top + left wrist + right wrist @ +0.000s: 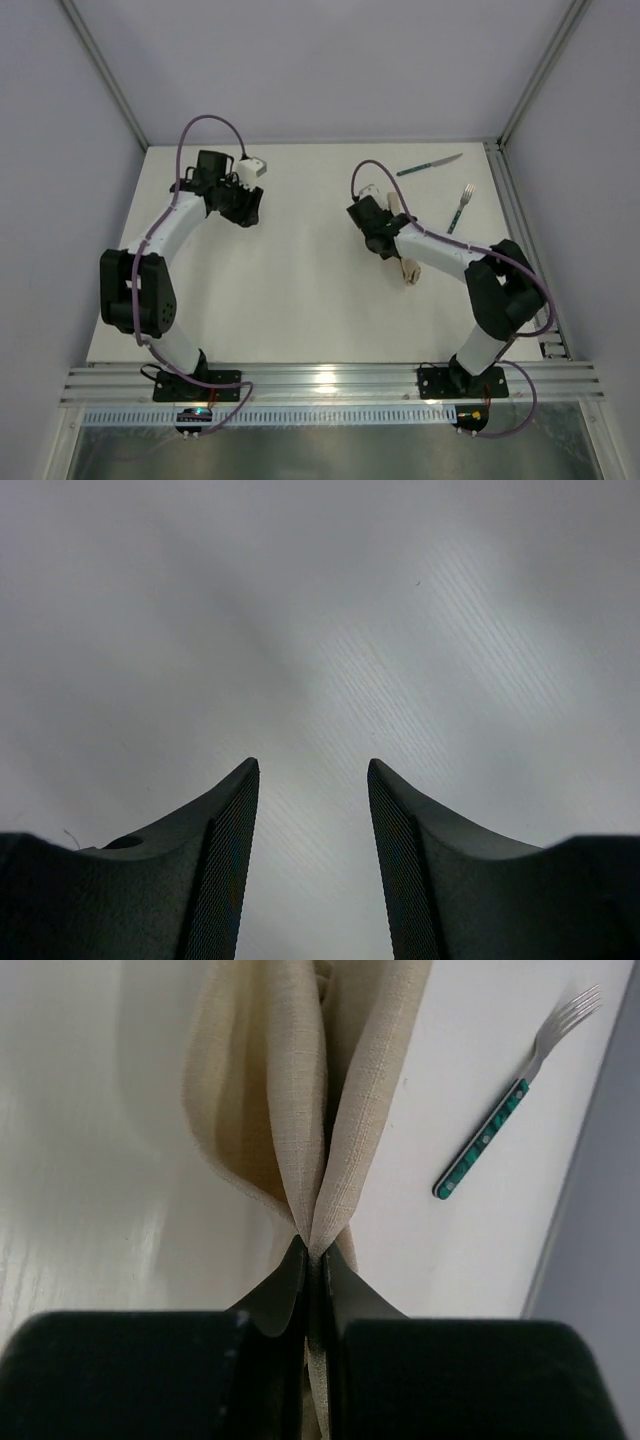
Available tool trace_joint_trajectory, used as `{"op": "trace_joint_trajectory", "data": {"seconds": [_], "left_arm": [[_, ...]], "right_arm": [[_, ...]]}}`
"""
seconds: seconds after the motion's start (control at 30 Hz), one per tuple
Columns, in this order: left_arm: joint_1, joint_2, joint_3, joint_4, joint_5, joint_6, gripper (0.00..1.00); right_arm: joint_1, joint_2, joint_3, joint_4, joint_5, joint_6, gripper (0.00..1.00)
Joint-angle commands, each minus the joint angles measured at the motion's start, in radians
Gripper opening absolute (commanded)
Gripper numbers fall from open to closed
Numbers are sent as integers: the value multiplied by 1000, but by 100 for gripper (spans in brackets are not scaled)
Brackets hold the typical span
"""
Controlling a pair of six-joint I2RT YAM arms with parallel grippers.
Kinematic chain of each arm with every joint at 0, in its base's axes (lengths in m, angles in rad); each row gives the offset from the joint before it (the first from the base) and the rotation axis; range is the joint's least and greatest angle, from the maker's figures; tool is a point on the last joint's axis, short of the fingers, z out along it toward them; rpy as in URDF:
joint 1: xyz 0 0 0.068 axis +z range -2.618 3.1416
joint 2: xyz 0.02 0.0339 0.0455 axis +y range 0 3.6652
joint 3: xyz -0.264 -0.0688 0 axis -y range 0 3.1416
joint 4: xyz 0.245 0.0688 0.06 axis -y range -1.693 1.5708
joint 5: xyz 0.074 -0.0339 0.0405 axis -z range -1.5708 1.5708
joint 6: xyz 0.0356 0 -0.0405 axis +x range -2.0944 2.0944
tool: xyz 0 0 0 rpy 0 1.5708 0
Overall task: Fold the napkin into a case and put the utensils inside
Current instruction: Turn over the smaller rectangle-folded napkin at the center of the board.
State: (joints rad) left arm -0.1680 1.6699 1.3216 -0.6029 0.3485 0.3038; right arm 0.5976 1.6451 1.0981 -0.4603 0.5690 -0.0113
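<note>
The beige napkin (300,1090) is bunched into hanging folds, and my right gripper (315,1250) is shut on its gathered edge. From above, only small parts of the napkin (409,269) show beside the right gripper (381,236), right of the table's middle; the arm hides the remainder. No case shape shows. The green-handled fork (462,208) lies near the right edge, also seen as the fork (510,1110) in the right wrist view. The knife (428,165) lies at the back right. My left gripper (245,205) is open at the back left, with nothing between its fingers (240,820).
The white table (300,290) is enclosed by grey walls with a metal rail (330,385) along the near edge. The left wrist view shows only bare white surface (320,630) beyond the open jaws.
</note>
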Motion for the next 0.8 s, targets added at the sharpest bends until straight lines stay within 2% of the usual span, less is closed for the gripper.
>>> {"op": "trace_joint_trajectory", "data": {"seconds": [0.0, 0.07, 0.23, 0.33, 0.53, 0.6, 0.63, 0.7, 0.77], "left_arm": [[19, -52, 22, 17, -2, 11, 50], [21, -53, 22, 18, 0, 9, 50], [27, -56, 21, 14, 1, 11, 51], [27, -56, 22, 8, 3, 14, 52], [28, -58, 27, -1, 15, 12, 53], [28, -56, 27, -6, 15, 14, 55], [28, -55, 28, -8, 14, 14, 55], [28, -55, 30, -12, 15, 15, 55], [28, -55, 33, -14, 18, 15, 55]], "right_arm": [[149, 93, 25, -20, 340, -70, 3], [217, 215, 42, -18, 428, -58, 3], [404, 470, 161, -112, 402, 28, 3], [456, 507, 192, -117, 361, 63, 4], [469, 503, 206, -80, 226, 71, 5], [472, 473, 203, -58, 171, 70, 17], [473, 461, 203, -52, 152, 68, 27], [478, 412, 201, -23, 85, 68, 41], [490, 374, 195, 1, 34, 60, 52]]}}
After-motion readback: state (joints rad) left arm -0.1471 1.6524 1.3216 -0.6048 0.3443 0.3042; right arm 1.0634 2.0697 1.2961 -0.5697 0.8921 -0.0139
